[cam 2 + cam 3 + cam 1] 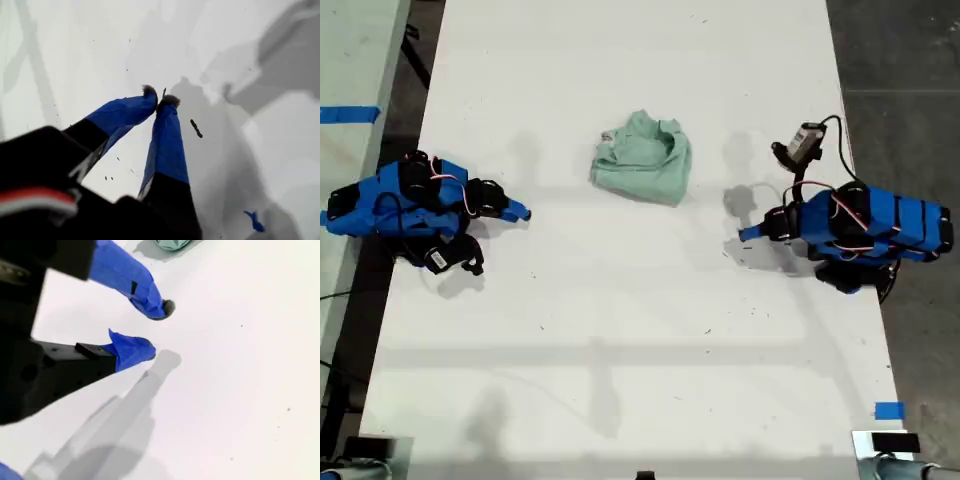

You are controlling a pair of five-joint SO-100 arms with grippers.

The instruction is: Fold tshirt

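Note:
The tshirt [642,158] is a pale mint-green bundle, crumpled into a small heap on the white table [620,330], between the two blue arms. One arm [430,205] lies at the exterior view's left and another arm [850,225] at its right; both point toward the middle, and neither touches the cloth. I cannot tell from the wrist views which arm is which. My first gripper [160,96] is shut over bare table, its tips together. My second gripper [159,330] is open and holds nothing, with an edge of the tshirt [172,244] beyond it.
A blue tape mark [888,410] sits near the table's front corner at the exterior view's right. A second surface with blue tape [345,113] runs along the exterior view's left. Dark floor [910,80] lies past the table's edge at the right.

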